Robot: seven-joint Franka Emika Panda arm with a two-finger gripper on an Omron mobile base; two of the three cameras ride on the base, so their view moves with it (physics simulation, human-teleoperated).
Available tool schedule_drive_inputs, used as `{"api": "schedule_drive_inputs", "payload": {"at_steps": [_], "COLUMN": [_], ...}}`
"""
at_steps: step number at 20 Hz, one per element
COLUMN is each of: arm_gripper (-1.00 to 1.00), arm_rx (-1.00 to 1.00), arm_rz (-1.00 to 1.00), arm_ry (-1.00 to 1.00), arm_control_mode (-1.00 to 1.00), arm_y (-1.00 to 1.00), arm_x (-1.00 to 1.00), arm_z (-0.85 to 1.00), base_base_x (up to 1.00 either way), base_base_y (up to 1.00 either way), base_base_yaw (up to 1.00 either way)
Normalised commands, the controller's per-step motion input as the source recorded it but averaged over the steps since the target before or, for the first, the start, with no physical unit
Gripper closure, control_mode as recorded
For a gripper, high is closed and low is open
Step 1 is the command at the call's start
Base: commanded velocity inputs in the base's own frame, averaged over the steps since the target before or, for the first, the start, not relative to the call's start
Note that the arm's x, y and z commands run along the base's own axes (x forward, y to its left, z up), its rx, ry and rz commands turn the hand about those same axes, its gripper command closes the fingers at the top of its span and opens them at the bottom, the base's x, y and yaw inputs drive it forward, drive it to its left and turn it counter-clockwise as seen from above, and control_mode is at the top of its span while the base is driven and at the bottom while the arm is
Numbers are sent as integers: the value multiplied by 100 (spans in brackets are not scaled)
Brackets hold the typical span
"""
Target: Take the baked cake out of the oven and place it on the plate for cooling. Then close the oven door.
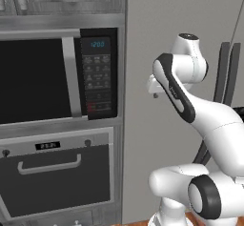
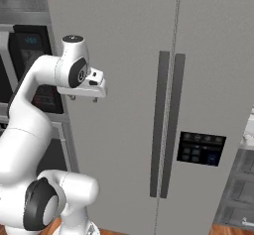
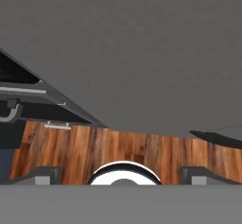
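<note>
Oven door (image 1: 62, 184) seen shut below the microwave (image 1: 52, 77), well left of the gripper (image 1: 153, 90), fingers (image 3: 40, 175) spread wide, nothing held

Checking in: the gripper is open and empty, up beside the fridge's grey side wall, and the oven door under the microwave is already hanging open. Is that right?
Not quite. The oven door is shut, as the left base view shows: its glass panel sits flat in the steel frame with the curved handle facing out. The rest holds: the gripper is open and empty, by the fridge, and the oven is under the microwave.
</note>
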Motion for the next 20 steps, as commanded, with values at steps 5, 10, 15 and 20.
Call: {"api": "schedule_drive_inputs", "payload": {"at_steps": [5,10,15,20], "arm_gripper": [-100,-100,-100,-100], "arm_rx": [0,0,0,0], "arm_rz": [0,0,0,0], "arm_ry": [0,0,0,0], "arm_control_mode": [100,100,-100,-100], "arm_y": [0,0,0,0], "arm_x": [0,0,0,0], "arm_z": [0,0,0,0], "base_base_x": [0,0,0,0], "base_base_y": [0,0,0,0], "base_base_yaw": [0,0,0,0]}}
